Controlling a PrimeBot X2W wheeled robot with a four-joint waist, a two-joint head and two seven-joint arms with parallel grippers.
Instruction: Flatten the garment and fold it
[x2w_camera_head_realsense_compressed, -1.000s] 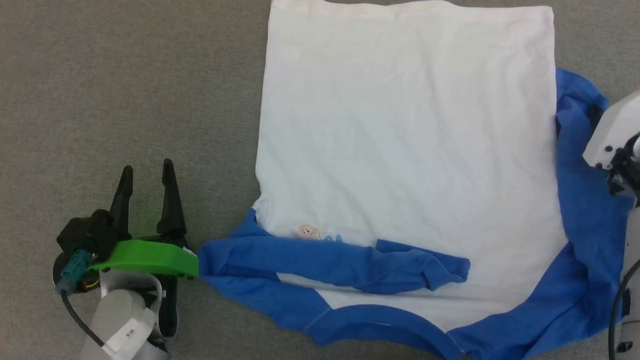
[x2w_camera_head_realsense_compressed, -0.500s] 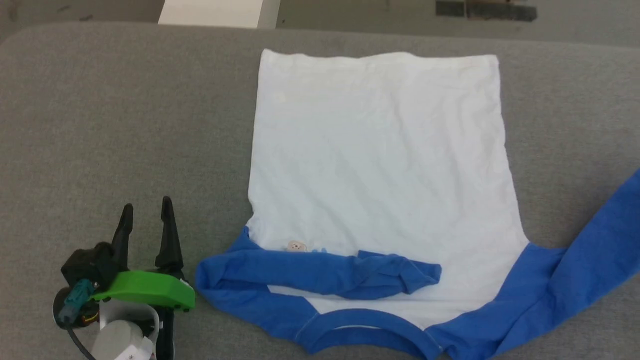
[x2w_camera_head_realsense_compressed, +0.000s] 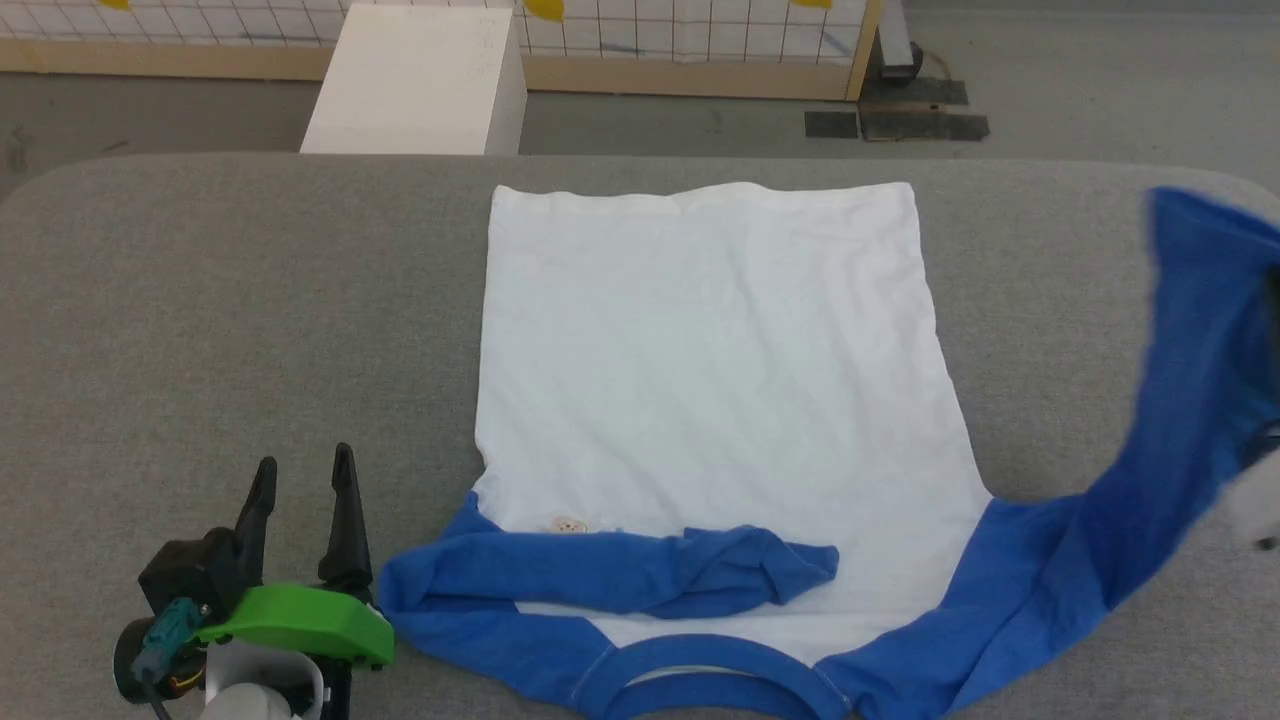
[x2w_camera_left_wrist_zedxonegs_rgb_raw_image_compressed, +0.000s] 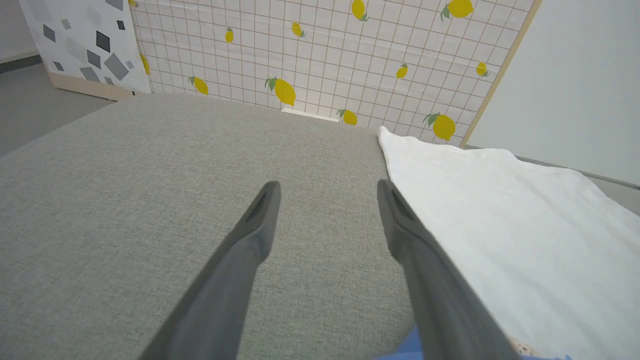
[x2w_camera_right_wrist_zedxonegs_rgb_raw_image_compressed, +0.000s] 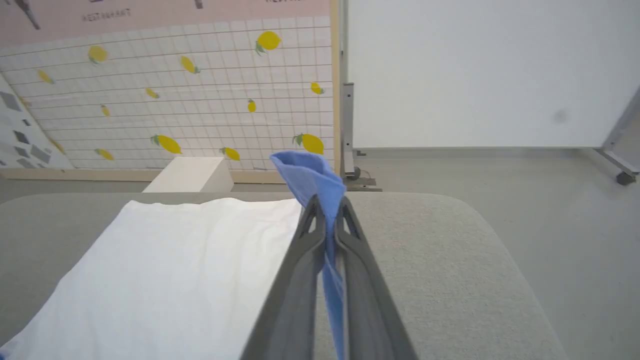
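Note:
The garment (x2w_camera_head_realsense_compressed: 700, 380), a white T-shirt with blue sleeves and neck trim, lies flat on the grey table (x2w_camera_head_realsense_compressed: 200, 300), hem toward the far edge. One blue sleeve (x2w_camera_head_realsense_compressed: 610, 570) is folded across the chest below a small beige logo (x2w_camera_head_realsense_compressed: 568, 524). The other blue sleeve (x2w_camera_head_realsense_compressed: 1190, 400) is lifted off the table at the right, pinched between my right gripper's (x2w_camera_right_wrist_zedxonegs_rgb_raw_image_compressed: 327, 210) shut fingers. The white body (x2w_camera_right_wrist_zedxonegs_rgb_raw_image_compressed: 165, 265) lies to the left of that gripper. My left gripper (x2w_camera_head_realsense_compressed: 305, 475) hovers open over bare table just left of the shirt (x2w_camera_left_wrist_zedxonegs_rgb_raw_image_compressed: 500, 225), holding nothing (x2w_camera_left_wrist_zedxonegs_rgb_raw_image_compressed: 327, 192).
A white box (x2w_camera_head_realsense_compressed: 415, 80) stands on the floor beyond the table's far edge. Behind it runs a lemon-patterned grid panel (x2w_camera_left_wrist_zedxonegs_rgb_raw_image_compressed: 325, 60) with a wooden frame. A white board on a wheeled stand (x2w_camera_right_wrist_zedxonegs_rgb_raw_image_compressed: 475, 75) is at the back right. Bare grey table spreads left of the shirt.
The head camera has tilted up, bringing the far edge and floor into view. My right gripper shut on the right sleeve and pulled it up and outward from its bunched position.

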